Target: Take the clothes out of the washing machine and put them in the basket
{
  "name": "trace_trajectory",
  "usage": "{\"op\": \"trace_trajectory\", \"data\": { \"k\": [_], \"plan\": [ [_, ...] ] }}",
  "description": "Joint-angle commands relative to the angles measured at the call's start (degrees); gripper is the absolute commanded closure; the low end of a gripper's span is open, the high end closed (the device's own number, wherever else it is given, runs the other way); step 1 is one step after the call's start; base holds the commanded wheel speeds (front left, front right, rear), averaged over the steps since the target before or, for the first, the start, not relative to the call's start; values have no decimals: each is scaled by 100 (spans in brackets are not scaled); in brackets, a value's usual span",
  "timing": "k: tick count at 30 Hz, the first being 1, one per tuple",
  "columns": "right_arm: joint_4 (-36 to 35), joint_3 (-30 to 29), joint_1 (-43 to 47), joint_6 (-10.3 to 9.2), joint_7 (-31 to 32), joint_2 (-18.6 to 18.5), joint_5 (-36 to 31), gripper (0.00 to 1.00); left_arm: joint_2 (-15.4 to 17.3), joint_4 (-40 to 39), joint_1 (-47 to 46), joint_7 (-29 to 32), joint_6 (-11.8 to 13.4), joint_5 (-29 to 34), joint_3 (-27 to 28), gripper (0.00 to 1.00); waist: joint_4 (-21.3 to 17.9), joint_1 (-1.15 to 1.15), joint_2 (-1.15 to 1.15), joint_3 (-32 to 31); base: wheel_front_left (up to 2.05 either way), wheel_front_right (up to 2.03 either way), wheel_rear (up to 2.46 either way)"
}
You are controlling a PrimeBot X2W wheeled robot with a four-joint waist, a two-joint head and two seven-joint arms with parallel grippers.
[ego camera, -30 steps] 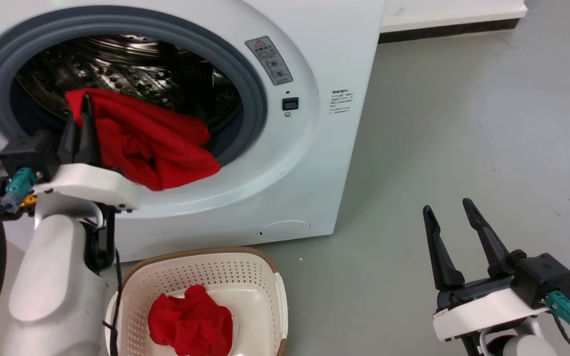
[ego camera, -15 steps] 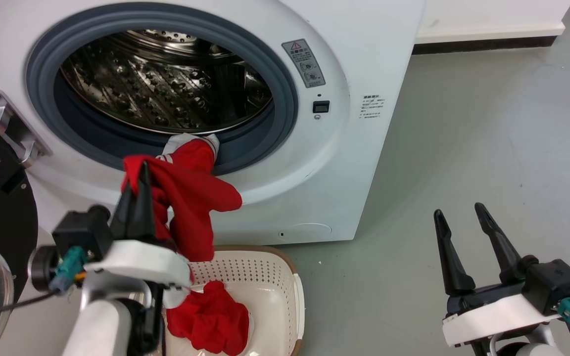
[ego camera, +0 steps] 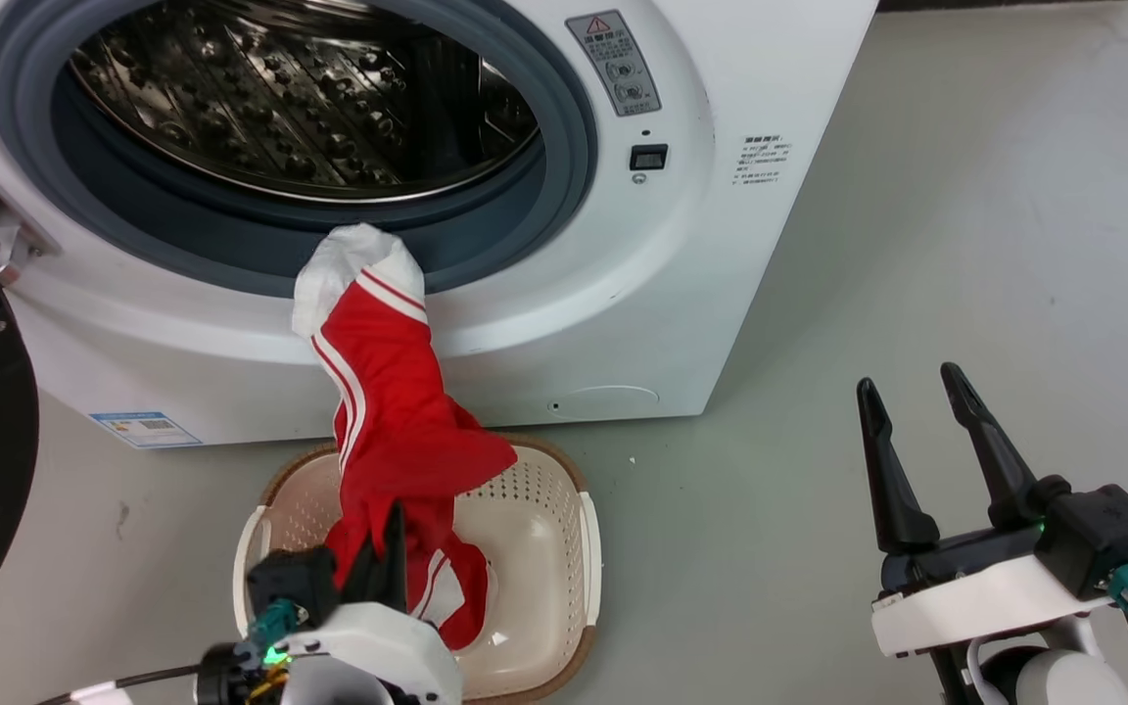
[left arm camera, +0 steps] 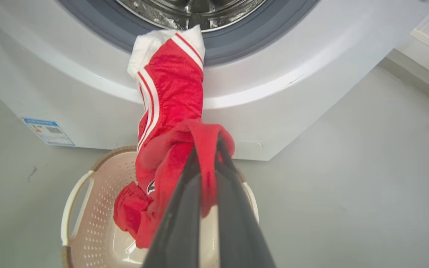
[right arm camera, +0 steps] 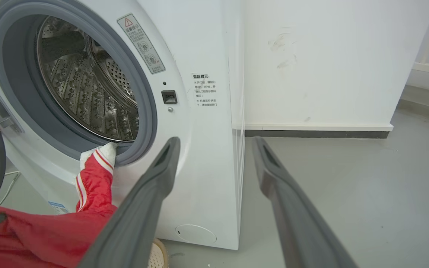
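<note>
Left gripper (left arm camera: 207,149) pinches the red white-striped fabric garment (ego camera: 383,392) above the cream perforated plastic basket (ego camera: 535,529), its white end draped over the white front-loading washing machine's (ego camera: 681,294) grey ring's (ego camera: 564,176) lower edge; right gripper (ego camera: 907,379) gapes empty.

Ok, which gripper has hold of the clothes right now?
The left gripper, shut on the red white-striped garment over the basket; the right gripper stands open and empty, off to the side.
</note>
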Motion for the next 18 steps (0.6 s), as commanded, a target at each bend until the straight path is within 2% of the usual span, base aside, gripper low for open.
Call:
{"op": "trace_trajectory", "data": {
  "k": [1,10,13,14,18],
  "plan": [
    [-2,34,-105,-4,-32,18,7,0,-23,183,73,-39,-23,-63,-27,100,-50,-1,0,127,0,0,0],
    [-5,99,-484,-4,-125,-89,151,0,-169,1714,-621,-617,-83,-265,-37,100,-297,-1,0,868,0,0,0],
    [25,141,-642,-4,-194,-144,225,0,-157,2292,-1019,-807,-99,-282,48,100,-424,-1,0,1168,0,0,0],
    [41,212,-818,-4,-261,-182,299,0,-86,2883,-1446,-918,-130,-312,176,100,-579,-1,0,1517,0,0,0],
    [112,280,-1033,-4,-376,-249,438,0,1,3565,-2000,-1003,-123,-304,313,100,-784,-1,0,1925,0,0,0]
  ]
}}
